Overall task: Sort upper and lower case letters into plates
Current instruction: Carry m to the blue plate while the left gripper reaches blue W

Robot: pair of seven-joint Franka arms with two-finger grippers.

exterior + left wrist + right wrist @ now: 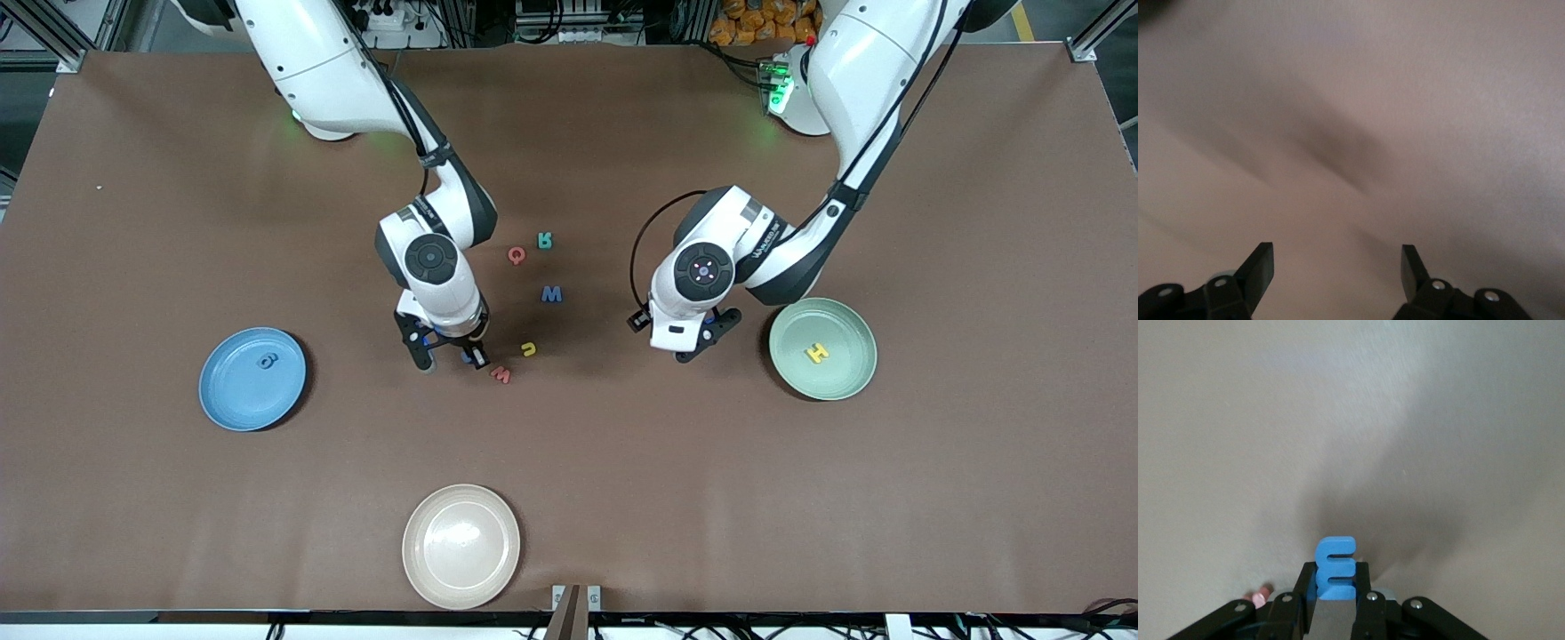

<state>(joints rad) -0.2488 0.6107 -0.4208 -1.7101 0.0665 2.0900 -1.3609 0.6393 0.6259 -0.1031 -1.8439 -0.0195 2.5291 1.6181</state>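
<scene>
Right tool (1335, 587): clamped on the blue letter (1336, 568), low at the tabletop (569, 462) beside the red letter (500, 374).
Left tool (1337, 267): fingers apart, empty, moving, clear of the green plate (845, 382).
Handling: judged light, stiff, thin; best pinched by its side edges.

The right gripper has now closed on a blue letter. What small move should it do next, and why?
Probably a short, straight lift. The right gripper is shut on the blue letter, low at the table, with a red letter and a yellow letter close beside it. Rising first should avoid dragging or knocking them. The left gripper is open and moving.
</scene>
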